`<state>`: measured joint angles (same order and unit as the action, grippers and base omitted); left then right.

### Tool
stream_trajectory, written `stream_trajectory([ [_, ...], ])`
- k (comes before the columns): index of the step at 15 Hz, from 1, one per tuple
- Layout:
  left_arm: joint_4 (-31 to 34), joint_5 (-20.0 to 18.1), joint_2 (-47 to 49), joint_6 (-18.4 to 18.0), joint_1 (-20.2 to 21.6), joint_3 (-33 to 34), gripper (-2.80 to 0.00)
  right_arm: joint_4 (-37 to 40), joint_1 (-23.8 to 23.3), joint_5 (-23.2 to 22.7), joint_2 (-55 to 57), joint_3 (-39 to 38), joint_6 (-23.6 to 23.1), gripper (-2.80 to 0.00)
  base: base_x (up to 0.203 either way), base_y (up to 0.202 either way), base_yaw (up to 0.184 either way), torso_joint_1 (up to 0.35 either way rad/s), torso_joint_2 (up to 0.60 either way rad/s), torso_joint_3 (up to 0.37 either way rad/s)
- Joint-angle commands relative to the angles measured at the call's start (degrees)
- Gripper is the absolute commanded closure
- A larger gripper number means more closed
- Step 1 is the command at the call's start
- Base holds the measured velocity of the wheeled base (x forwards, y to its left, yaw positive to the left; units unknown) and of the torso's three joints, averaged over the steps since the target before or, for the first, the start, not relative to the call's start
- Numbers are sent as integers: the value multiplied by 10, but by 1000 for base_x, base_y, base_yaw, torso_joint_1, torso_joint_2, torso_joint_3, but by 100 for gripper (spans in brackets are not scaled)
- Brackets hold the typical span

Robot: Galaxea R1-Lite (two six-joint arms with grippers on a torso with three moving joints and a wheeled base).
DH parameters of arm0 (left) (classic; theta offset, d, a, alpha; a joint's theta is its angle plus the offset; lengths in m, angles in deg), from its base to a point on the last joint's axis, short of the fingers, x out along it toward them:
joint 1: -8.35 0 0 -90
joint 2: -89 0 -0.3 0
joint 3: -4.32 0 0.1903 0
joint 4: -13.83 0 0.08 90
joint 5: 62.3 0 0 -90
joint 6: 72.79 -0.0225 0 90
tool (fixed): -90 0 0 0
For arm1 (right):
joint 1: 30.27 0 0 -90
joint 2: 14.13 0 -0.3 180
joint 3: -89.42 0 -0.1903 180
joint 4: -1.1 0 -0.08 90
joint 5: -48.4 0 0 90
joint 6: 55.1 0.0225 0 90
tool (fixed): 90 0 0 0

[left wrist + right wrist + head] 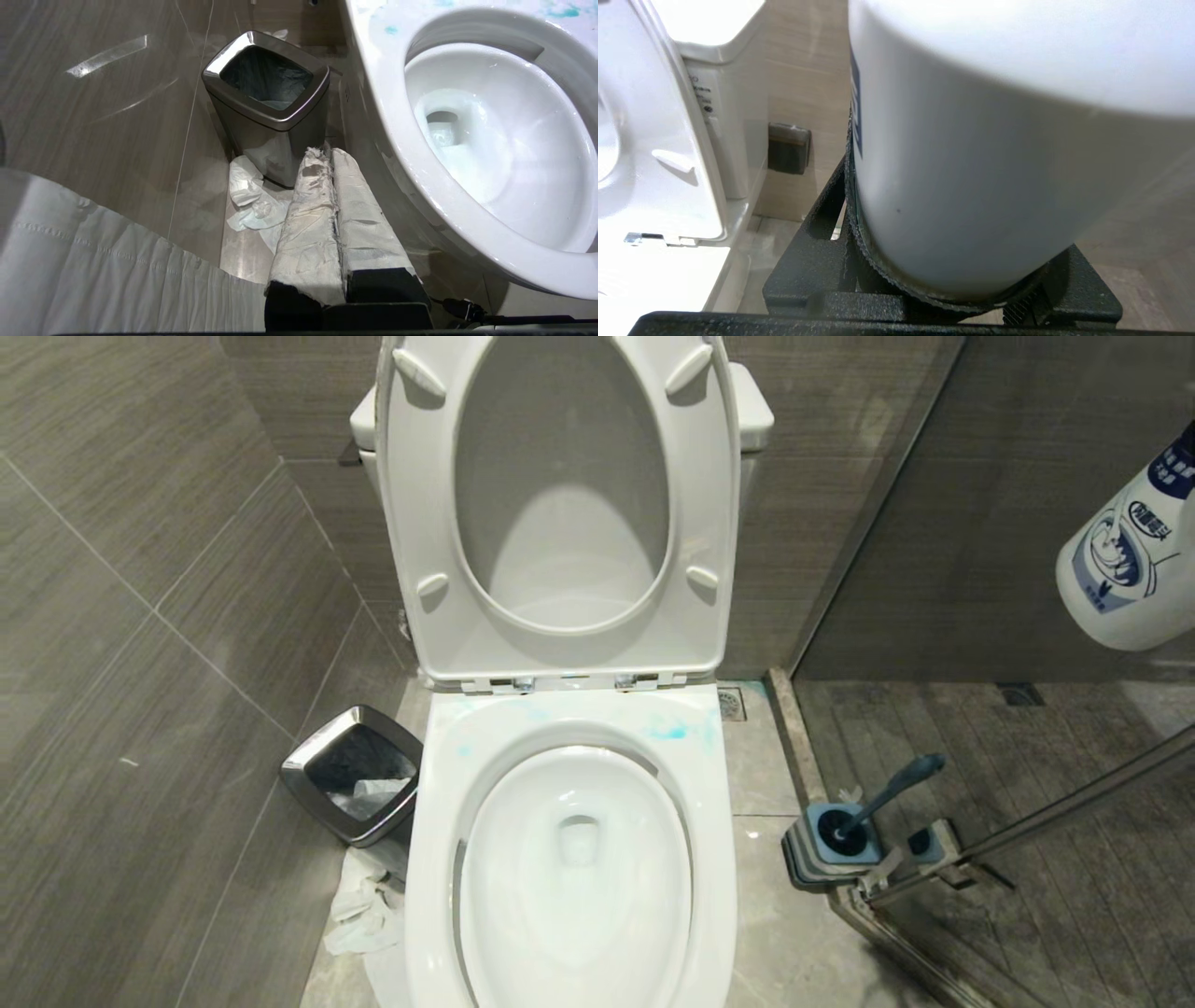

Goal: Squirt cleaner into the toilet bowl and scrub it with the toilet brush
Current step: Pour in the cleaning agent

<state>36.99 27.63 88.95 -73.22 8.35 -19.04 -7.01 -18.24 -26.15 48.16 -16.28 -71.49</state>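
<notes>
Cleaner (pixel 1125 555) white bottle, blue-and-white label with cartoon, held up in the air at the right edge of head view, tilted, bottom end toward camera, well right of the toilet and above the shower floor. In right wrist view the cleaner (pixel 980 177) fills most of the frame, right gripper (pixel 948 280) jaws clamped around its body, black ribbed pads pressed on the plastic. Cap not visible.

Toilet bowl (pixel 439 859) center of head view, seat and lid (pixel 709 504) raised upright against the tank. Light blue smears (pixel 667 730) on the back rim, water at the bottom of the basin.

Toilet brush (pixel 892 793) stands in its square blue-and-grey holder (pixel 812 854) on the floor right of the bowl, handle leaning right, beside the glass shower door frame.

Left gripper (pixel 327 156) low beside the bowl's left side, 2 fingers wrapped in white cloth, pressed together, holding nothing. Steel-rimmed bin (pixel 268 100) just ahead of it, crumpled paper (pixel 252 200) on the floor at the bin's base.
</notes>
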Motion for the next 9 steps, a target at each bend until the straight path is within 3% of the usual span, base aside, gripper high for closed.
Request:
stream_trajectory([
  [1,-1,0,0,0,0,1,0,-2,0,5,8,0,0,0,0,0,0,5,2,70],
  [3,-1,0,0,0,0,1,0,-2,-1,12,17,0,0,0,0,0,0,1,0,35],
  [5,-1,0,0,0,0,1,0,-12,4,53,49,10,0,0,0,0,0,0,0,0],
  [7,-1,0,0,0,0,1,0,-34,46,100,80,22,-1,0,0,0,0,0,0,0],
  [9,-1,0,0,0,0,1,0,-48,118,157,101,24,-1,0,0,0,0,0,0,0],
])
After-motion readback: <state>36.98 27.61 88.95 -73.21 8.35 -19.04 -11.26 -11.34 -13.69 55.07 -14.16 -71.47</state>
